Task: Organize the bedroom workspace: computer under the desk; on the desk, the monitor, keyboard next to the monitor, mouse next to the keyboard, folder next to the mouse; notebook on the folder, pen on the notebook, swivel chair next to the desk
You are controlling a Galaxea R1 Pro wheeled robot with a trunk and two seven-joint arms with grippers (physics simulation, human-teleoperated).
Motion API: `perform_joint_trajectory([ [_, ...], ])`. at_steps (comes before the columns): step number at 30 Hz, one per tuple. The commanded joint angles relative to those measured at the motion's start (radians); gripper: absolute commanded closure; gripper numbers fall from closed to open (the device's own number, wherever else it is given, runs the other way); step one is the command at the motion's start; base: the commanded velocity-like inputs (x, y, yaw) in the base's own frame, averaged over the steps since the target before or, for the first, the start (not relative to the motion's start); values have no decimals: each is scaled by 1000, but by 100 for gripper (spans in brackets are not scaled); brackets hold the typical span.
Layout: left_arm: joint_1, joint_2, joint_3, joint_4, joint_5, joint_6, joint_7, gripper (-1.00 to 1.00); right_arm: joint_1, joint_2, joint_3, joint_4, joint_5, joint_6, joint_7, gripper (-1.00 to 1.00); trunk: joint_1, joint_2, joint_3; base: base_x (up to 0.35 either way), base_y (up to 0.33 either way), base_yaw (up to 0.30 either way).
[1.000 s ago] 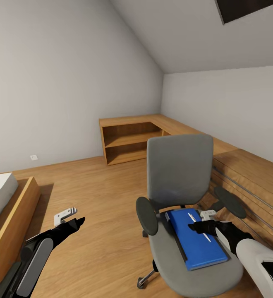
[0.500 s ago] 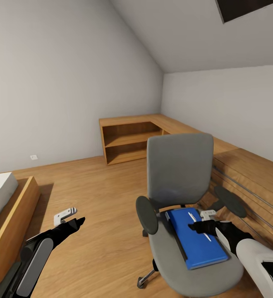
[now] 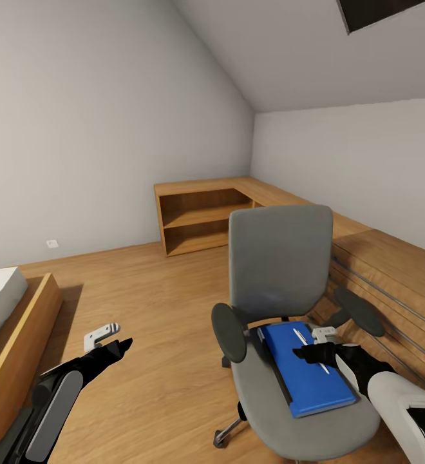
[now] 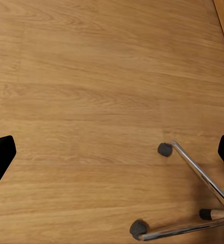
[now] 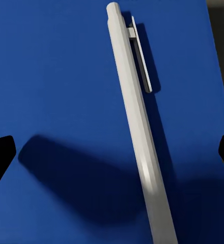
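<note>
Hovering my right gripper [image 3: 306, 352] with fingers spread wide over the pen [image 5: 137, 132], low and right of middle in the head view. It lies on the folder [image 3: 306, 370] on the swivel chair [image 3: 283, 270]. It looks light, thin and slippery, so I should pinch its middle.

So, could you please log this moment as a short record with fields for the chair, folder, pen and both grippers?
swivel chair: on the wood floor, beside low wood cabinets
folder: blue, flat on the chair seat
pen: white, lying on the folder
right gripper: open, above the pen, fingers either side of it
left gripper: open, over bare floor near the chair's base
bed: at the head view's left edge
</note>
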Motion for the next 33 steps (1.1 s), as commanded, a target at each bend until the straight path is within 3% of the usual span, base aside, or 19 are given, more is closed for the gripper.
perform_joint_trajectory([
  [1, -1, 0, 0, -1, 11, 3, 9, -100, 0, 0, 2, -2, 8, 4, 4, -100, 0, 0, -1, 0, 0, 0],
  [19, -1, 0, 0, -1, 11, 3, 9, -100, 0, -1, 1, -2, 8, 4, 4, -100, 0, 0, -1, 0, 0, 0],
  [20, -1, 0, 0, -1, 11, 3, 9, -100, 0, -2, 1, -2, 8, 4, 4, 100, 0, 0, -1, 0, 0, 0],
  [33, -1, 0, 0, -1, 11, 3, 9, -100, 0, -2, 1, -2, 8, 5, 4, 100, 0, 0, -1, 0, 0, 0],
])
